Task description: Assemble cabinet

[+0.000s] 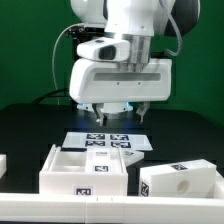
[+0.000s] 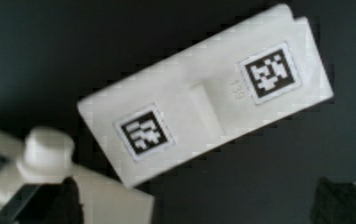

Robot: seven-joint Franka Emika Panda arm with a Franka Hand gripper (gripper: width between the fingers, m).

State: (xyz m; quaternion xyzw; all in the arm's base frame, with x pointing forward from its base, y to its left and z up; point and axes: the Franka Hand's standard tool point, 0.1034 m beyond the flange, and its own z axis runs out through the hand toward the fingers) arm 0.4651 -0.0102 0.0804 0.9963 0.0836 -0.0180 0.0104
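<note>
My gripper [image 1: 120, 115] hangs open and empty over the back middle of the dark table, holding nothing. Below it lies a flat white panel with two tags. An open white cabinet box [image 1: 85, 172] with a marker tag stands in front, toward the exterior view's left. A closed white cabinet block [image 1: 185, 182] with a round hole lies at the front right. In the wrist view a flat white panel with two tags [image 2: 201, 95] lies beyond my gripper [image 2: 184, 212]; I cannot tell whether it is a marker board or a cabinet piece. A white part with a peg [image 2: 47, 155] shows beside one finger.
Another white piece [image 1: 4, 163] shows at the exterior view's far left edge. A pale rail [image 1: 110, 208] runs along the front. The robot's white body [image 1: 125, 60] fills the space above the gripper.
</note>
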